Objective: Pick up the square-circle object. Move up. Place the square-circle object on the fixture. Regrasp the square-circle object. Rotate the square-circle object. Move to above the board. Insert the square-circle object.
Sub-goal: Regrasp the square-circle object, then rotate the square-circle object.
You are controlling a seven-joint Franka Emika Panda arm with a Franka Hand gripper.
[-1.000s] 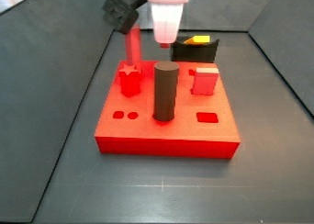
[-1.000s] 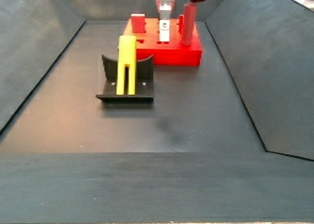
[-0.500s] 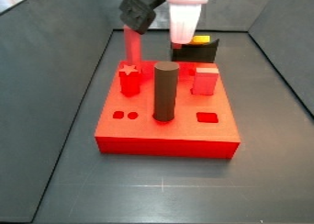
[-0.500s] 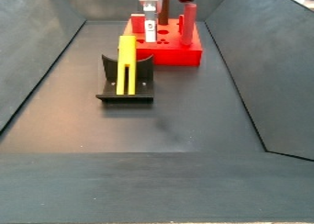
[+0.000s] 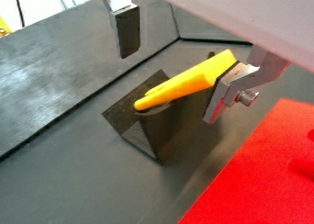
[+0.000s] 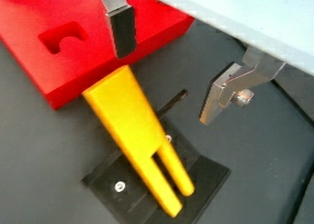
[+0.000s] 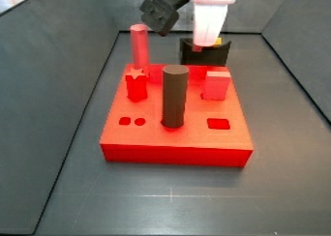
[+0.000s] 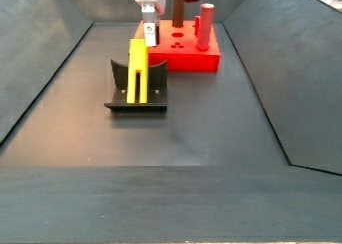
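- End effector (image 6: 172,67) hangs above the fixture, jaws spread wide, nothing between them; both wrist views show one finger (image 5: 127,30) and the opposite finger (image 5: 233,88) well apart.
- Square-circle object (image 6: 138,136) lies in the fixture (image 6: 128,184), seated in the scooped top; a side view shows it as a yellow bar leaning up out of the black holder (image 8: 138,68).
- Key relation: the rod sits below the end effector and off to one side, by one finger. Its long axis runs across the line joining the fingers, so closing would pinch its flanks once it is between them. Upper end of the rod is nearest the fingers, not touching either.
- Fingers are above the rod, not yet down around it. Judgement: this is the regrasp step, with the rod already placed on the fixture.
- Next move likely calls for a sideways shift and descent to bring the rod between the fingers, then closing.
- Board (image 7: 175,129) lies just beside the fixture, with the pink peg (image 7: 138,48) and dark cylinder (image 7: 173,97) standing on it.
- Only one arm here, so no choice of hand.
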